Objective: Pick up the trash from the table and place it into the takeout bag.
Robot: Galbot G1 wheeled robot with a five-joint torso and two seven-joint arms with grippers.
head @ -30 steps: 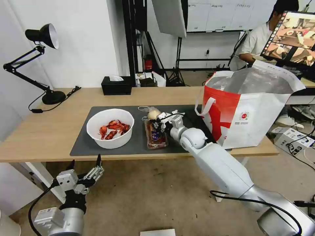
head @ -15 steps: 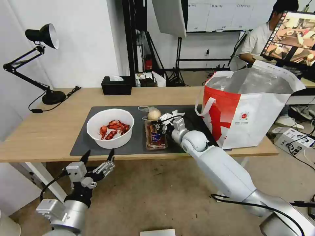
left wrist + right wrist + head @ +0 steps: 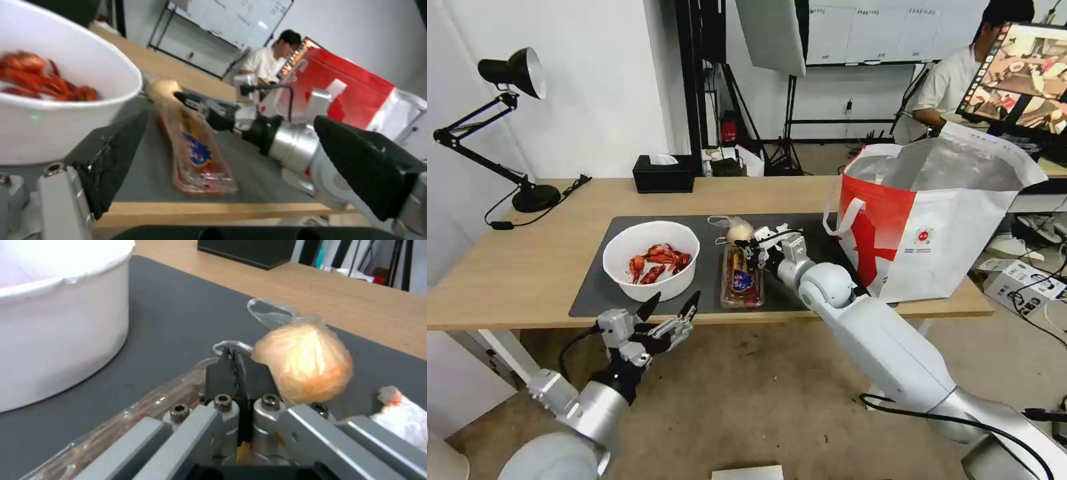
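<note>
Presently right tool (image 3: 234,365) pinched shut on the tray (image 3: 742,279) edge, wrapped ball (image 3: 303,360) just beside it. Left tool (image 3: 668,313) gapes wide, empty, just in front of the desk (image 3: 520,267) edge.

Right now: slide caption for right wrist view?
Right gripper shut on the clear tray rim, beside the bagged ball.

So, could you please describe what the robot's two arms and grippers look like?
Both arms have smooth light-grey shells with silver metal joints and loose black cables. The left gripper has a pale grey body, ribbed silver links and two pointed black fingers. The right gripper has grey metal bars fixed with small screws, ending in thin black fingertips.
</note>
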